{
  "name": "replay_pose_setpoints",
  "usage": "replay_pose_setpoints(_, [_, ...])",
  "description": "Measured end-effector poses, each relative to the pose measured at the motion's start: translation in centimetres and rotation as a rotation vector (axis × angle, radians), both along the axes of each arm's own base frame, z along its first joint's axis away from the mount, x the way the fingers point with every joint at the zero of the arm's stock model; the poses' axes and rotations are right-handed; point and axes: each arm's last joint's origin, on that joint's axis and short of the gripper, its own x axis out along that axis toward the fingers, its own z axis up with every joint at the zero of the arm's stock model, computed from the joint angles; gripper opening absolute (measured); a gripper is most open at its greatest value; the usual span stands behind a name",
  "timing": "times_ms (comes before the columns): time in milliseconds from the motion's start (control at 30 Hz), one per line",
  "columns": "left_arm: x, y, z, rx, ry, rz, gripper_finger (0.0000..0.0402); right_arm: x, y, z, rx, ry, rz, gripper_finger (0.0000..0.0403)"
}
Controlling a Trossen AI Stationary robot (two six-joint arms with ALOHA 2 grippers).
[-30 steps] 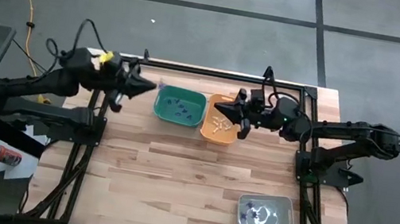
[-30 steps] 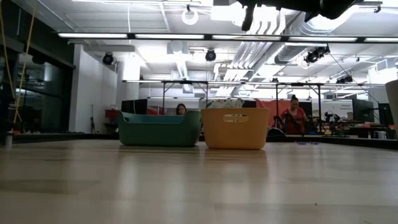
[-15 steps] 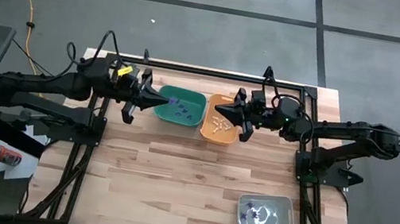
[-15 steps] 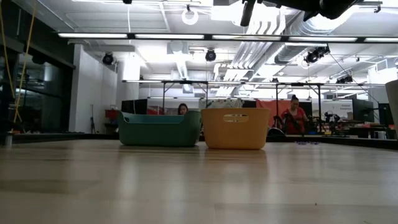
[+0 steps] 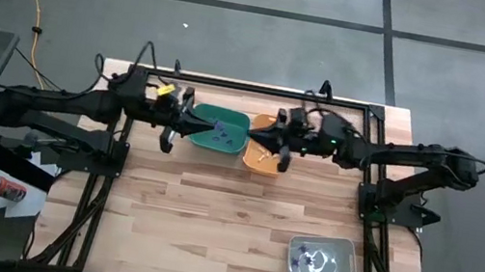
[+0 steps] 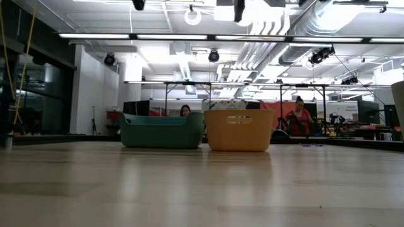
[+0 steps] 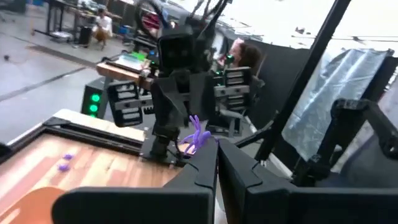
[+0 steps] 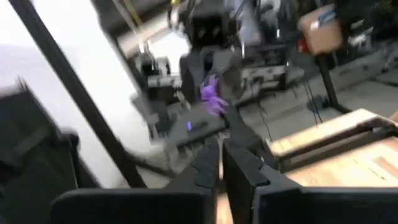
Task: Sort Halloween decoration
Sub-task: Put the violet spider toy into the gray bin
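I see a purple trinket [image 7: 198,134] pinched at the tip of my left gripper [image 5: 216,132], whose jaws are clamped on it, above the green bin [image 5: 233,144] in the upper middle of the high view. More purple bits lie in that bin. My right gripper [image 5: 252,136] faces it over the orange bin [image 5: 260,161]; its jaws are nearly shut, though I cannot tell whether they are moving. A grey bin [image 5: 320,264] sits lower right on the table [image 5: 210,219].

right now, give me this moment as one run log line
left gripper: shut on purple trinket, over green bin | right gripper: at orange bin | grey bin: near edge
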Motion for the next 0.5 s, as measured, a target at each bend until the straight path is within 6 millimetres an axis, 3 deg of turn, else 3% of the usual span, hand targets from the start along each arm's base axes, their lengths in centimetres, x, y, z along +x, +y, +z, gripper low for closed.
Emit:
replay_pose_setpoints(200, [1.5,0.0,-1.1,-0.041,0.046,-0.068,0.0000,2.7,0.1,2.4,-0.125,0.146,0.031,0.0087])
replay_pose_setpoints(333, [1.6,0.0,-1.1,-0.045,0.043,-0.077,0.0000,2.8,0.0,4.0,-0.186,0.134,0.085,0.0125])
replay_pose_setpoints(500, [1.6,0.0,-1.0,-0.037,0.039,-0.077,0.0000,3.0,0.1,4.4,-0.220,0.121,0.116,0.0139])
